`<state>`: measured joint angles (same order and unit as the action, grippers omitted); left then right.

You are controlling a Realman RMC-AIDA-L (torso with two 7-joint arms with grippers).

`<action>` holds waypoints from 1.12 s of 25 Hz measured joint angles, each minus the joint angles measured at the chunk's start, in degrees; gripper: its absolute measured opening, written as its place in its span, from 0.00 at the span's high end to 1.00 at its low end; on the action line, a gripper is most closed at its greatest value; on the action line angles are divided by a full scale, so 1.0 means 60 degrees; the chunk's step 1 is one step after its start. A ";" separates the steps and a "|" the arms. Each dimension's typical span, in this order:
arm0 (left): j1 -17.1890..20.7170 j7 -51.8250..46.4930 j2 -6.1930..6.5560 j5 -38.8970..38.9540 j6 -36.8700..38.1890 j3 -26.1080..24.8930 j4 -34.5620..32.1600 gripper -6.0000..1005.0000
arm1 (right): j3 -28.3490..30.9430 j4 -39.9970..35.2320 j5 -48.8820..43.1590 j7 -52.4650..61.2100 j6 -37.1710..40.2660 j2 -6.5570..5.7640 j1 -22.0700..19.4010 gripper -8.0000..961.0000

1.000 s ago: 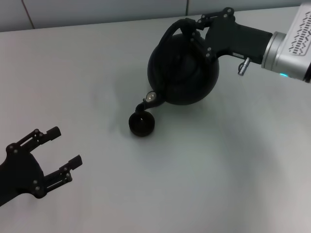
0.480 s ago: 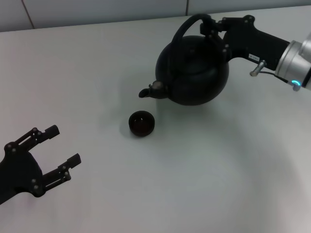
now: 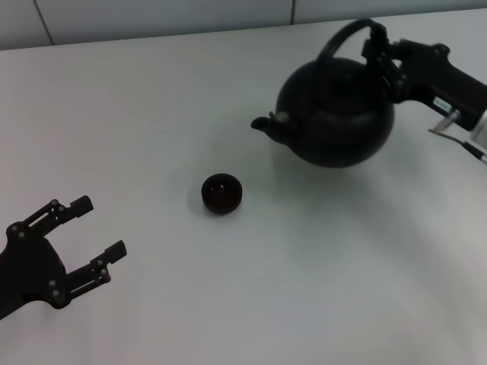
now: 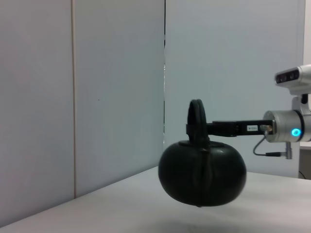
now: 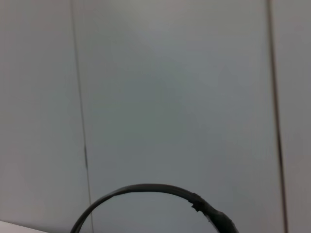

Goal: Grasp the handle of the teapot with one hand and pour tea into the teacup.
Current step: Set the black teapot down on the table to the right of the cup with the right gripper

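The round matte black teapot (image 3: 338,122) hangs level at the back right, its short spout (image 3: 262,123) pointing left. My right gripper (image 3: 378,53) is shut on the arched black handle (image 3: 344,34) at its right end. The left wrist view shows the teapot (image 4: 202,174) held just above the table, with the handle (image 4: 196,114) upright. Only the handle's arc (image 5: 160,191) shows in the right wrist view. The tiny dark teacup (image 3: 221,193) stands on the table, left of and nearer than the spout. My left gripper (image 3: 95,236) rests open at the front left, far from both.
The white table (image 3: 266,289) stretches across the whole head view. A panelled wall (image 3: 152,15) runs along its back edge. In the left wrist view my right arm (image 4: 282,133) reaches in from the side.
The teapot went from tipped over the teacup to level, and my right gripper carried it to the right, away from the cup. The left arm stayed still.
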<state>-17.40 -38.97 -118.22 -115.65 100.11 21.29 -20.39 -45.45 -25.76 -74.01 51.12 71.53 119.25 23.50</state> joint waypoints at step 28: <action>-0.0045 -0.0024 -0.0011 0.0000 0.0027 0.0026 0.0030 0.21 | 0.0865 0.1079 0.0033 -0.1239 0.0165 0.0032 -0.0745 0.90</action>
<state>-17.67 -39.11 -118.29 -115.66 100.27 21.45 -20.21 -40.27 -19.29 -73.81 43.69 72.52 119.44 19.03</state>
